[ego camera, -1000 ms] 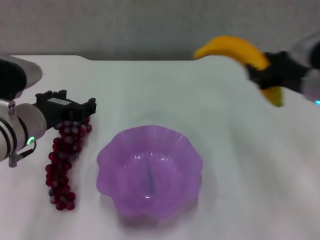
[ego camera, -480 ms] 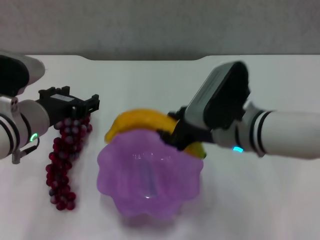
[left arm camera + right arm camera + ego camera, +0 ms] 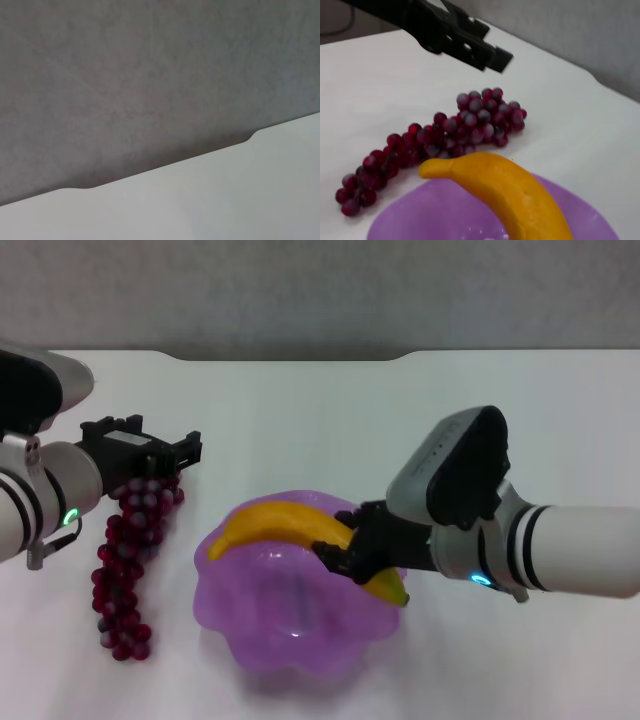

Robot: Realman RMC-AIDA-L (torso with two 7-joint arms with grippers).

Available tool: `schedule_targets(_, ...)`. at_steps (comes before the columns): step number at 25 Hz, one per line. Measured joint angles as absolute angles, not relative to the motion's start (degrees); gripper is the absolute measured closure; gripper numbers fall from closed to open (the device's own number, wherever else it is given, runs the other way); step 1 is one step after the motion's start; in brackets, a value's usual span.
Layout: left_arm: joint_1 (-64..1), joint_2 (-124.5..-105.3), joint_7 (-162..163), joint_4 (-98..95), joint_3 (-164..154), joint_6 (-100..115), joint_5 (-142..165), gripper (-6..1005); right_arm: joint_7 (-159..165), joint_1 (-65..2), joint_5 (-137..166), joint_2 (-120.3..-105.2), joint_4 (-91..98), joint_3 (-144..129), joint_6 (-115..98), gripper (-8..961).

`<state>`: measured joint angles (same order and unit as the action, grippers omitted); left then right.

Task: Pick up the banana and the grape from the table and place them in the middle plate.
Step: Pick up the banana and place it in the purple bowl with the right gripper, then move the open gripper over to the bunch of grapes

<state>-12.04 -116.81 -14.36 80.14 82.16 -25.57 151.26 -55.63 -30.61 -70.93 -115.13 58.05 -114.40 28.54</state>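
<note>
Check the right gripper first: it reaches in from the right side of the table and its black fingers are clamped on the banana near the banana's right-hand end. You see the banana held over the middle plate, lying across the plate's far half, with its orange-yellow body arching toward the left rim and its green tip pointing down past the right rim, just beside the gripper. You cannot tell from the head view whether the banana touches the plate's inner surface. In the right wrist view the banana fills the foreground above the purple plate, and the grape lies beyond it on the white table. Locate the grape in the head view on the table to the left of the plate, apart from its rim, stretched out with one end toward the far side and the other toward the near edge. The left gripper hangs over the far end of the bunch, and its black fingers stand apart; the right wrist view shows this gripper above the grape with a gap between them. The left wrist view shows only the grey wall and the far edge of the table.
</note>
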Motion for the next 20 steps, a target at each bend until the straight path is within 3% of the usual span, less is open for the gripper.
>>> schedule_targets(11,-12.0,-116.81,-14.3,80.4,81.7,-24.9,151.3,221,-55.0,-31.7,-72.7,-115.04,54.1,-112.4,28.8,476)
schedule_targets(16,-12.0,-116.79,-14.3,80.6,81.2,-24.9,151.3,221,-52.1,-35.2,-72.8,-114.89,49.8,-111.9,31.7,475)
schedule_targets(20,-12.1,-116.75,-14.3,80.6,81.1,-25.0,151.3,221,-50.6,-37.5,-72.8,-114.96,46.5,-111.3,32.3,370)
